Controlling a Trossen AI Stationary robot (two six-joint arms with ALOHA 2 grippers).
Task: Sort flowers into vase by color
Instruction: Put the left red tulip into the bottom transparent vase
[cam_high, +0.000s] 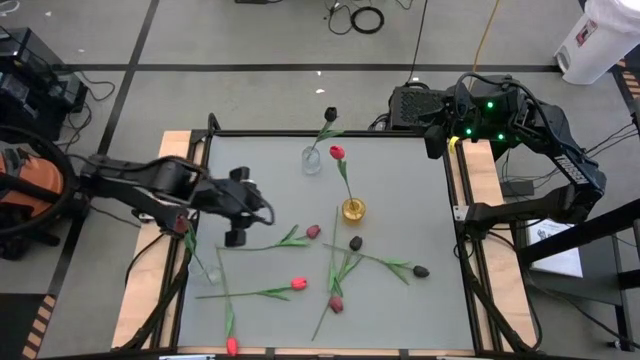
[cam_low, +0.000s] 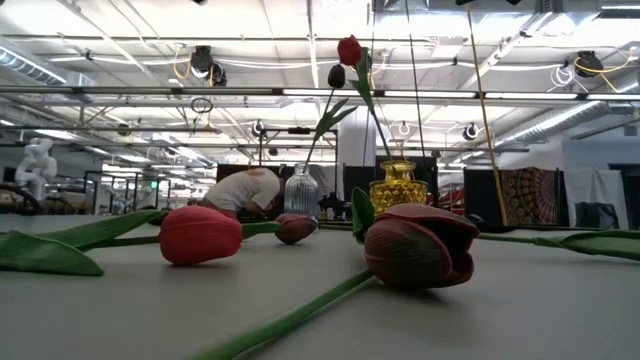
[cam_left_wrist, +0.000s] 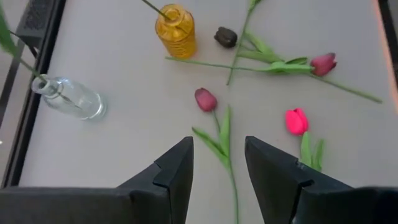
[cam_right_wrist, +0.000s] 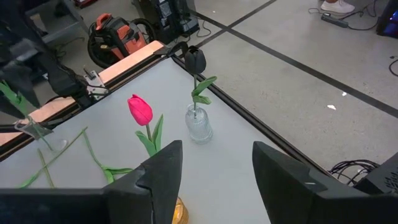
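A clear vase (cam_high: 312, 160) at the far middle of the table holds a black tulip (cam_high: 331, 115). Just nearer stands a yellow vase (cam_high: 353, 210) holding a red tulip (cam_high: 337, 152). Several tulips lie flat on the near half of the table: a maroon one (cam_high: 313, 232), a black one (cam_high: 355, 243), a bright red one (cam_high: 299, 285) and others. My left gripper (cam_high: 238, 212) hovers open above the table's left side, over the stem end of the maroon tulip (cam_left_wrist: 205, 99). My right gripper (cam_high: 437, 138) waits open, high over the far right corner.
Raised rails edge the table's left (cam_high: 190, 180) and right (cam_high: 460, 200) sides. More tulips lie near the front edge, one maroon (cam_high: 336, 303), one red (cam_high: 231, 346), and a dark one (cam_high: 421, 270) toward the right. The table's far left part is bare.
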